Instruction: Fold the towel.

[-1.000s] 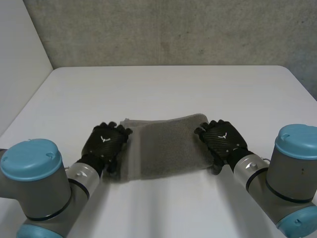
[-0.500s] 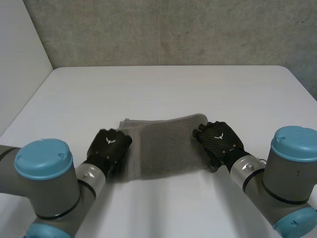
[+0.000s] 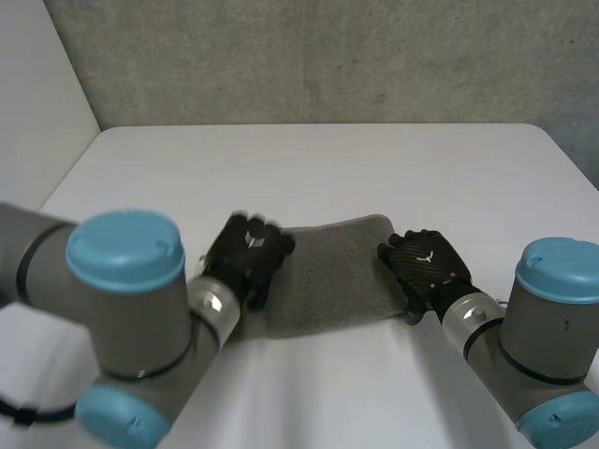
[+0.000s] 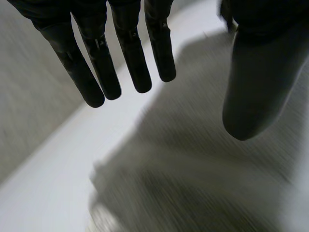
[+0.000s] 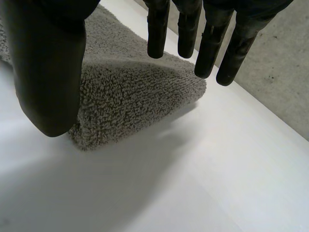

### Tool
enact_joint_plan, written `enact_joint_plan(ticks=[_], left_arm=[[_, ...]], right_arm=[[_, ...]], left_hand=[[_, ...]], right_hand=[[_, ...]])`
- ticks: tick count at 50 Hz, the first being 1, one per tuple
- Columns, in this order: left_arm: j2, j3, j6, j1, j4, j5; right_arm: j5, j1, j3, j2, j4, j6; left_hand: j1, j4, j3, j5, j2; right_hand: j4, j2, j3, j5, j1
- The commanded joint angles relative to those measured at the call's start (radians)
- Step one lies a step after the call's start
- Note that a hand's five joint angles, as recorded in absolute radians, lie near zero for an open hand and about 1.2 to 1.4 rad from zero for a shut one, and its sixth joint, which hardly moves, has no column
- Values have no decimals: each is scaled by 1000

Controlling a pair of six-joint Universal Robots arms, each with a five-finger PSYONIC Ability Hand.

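towel [image 3: 332, 276]: folded strip, mid-frame
left hand [image 3: 248, 257]: fingers straight, empty, over left end
right hand [image 3: 426, 267]: fingers straight, empty, probably poised to smooth right end

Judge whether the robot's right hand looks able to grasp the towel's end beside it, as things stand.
Probably yes. The right hand is open, its fingers straight just above the end of the towel and its thumb by the near corner. Nothing lies between them on the table.
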Motion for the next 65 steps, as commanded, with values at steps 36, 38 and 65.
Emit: enact_joint_plan(ticks=[36,38,65], left_arm=[[-44,-81,-5,81,255,-85],[-44,-17,4,72,255,-84],[-24,-166,109,21,416,-84]], right_arm=[[1,0,-2,9,-2,-8],[1,2,-2,9,-2,-8],[1,2,-3,8,-2,-6]], left_hand=[[676,674,672,507,670],[676,674,672,507,670],[676,674,672,507,670]], right_hand=[[2,24,9,-19,0],[2,24,9,-19,0],[-4,19,3,-25,-6]])
